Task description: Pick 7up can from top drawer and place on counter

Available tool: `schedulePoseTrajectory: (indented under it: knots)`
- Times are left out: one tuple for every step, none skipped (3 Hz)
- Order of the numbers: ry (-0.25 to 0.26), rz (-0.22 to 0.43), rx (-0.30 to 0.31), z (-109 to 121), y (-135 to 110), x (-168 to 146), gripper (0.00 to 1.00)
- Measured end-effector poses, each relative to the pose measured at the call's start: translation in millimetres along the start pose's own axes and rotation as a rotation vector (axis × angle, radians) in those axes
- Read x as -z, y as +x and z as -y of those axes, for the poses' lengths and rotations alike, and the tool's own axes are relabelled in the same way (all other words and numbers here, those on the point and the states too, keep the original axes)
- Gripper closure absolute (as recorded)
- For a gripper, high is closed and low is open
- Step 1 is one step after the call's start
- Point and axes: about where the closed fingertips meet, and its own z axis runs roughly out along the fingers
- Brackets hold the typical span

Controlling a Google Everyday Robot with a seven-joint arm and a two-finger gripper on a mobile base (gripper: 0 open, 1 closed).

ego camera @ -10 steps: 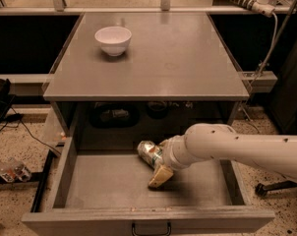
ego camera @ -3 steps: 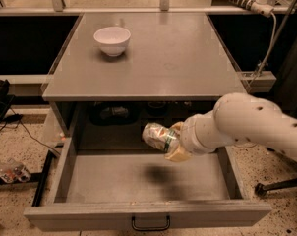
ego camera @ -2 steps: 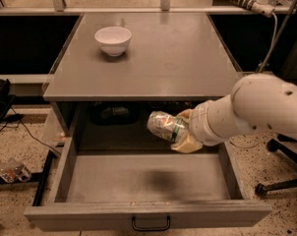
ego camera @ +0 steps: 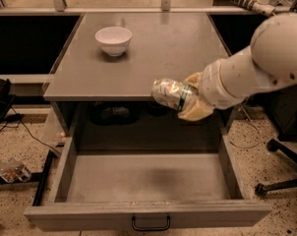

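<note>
One 7up can (ego camera: 169, 93), silvery and dented with a green band near its right end, lies sideways in the air at the front edge of the worktop (ego camera: 158, 53), above the open top drawer (ego camera: 148, 211); its right end is hidden inside the gripper (ego camera: 189, 98), which pinches it from above and below; the arm (ego camera: 266, 58) is cut off at the right; a white bowl (ego camera: 113, 40) sits left of centre on the worktop.
</note>
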Motion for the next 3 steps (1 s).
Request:
schedulePoseTrajectory:
  knots:
    - [-0.005,0.007,0.000,50,-12,-2,1.00]
    - [0.029,0.026,0.015,66,-26,10,1.00]
    - [0.028,0.025,0.015,66,-26,10,1.00]
